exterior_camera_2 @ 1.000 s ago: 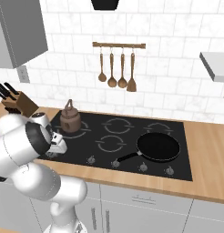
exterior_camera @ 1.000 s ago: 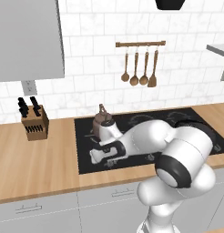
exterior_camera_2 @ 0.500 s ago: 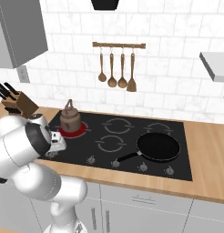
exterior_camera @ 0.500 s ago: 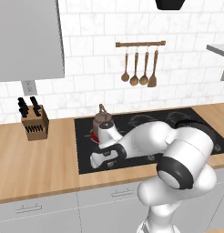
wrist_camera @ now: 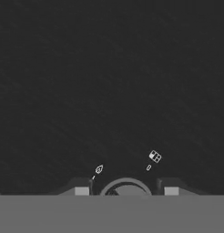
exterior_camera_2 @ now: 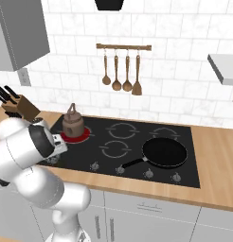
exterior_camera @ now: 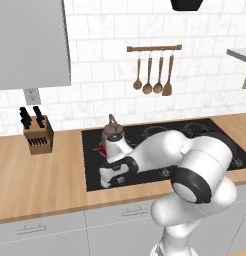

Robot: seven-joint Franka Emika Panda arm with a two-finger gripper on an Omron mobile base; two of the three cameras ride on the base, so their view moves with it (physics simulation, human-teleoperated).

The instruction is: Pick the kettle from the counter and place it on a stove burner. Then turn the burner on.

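Kettle [exterior_camera_2: 73, 124] already sits on the cooktop's [exterior_camera_2: 194, 156] glowing red stove burner [exterior_camera_2: 81, 137], so mostly done. Main risk: the arm bumping it while backing off. End effector [wrist_camera: 126, 191] straddles a knob [wrist_camera: 126, 187], fingers apart; a snag could twist it back off.

From my seat the kettle [exterior_camera_2: 73, 124] blocks the back left burner [exterior_camera_2: 76, 136], which glows red under it, and the frying pan [exterior_camera_2: 163, 152] covers the front right of the cooktop [exterior_camera_2: 132, 163]. I see bare black glass between them over the middle rings. On the counter [exterior_camera: 40, 180] the knife block [exterior_camera: 36, 135] stands well left of the cooktop with open wood around it, and the spoons [exterior_camera_2: 119, 71] hang high above.
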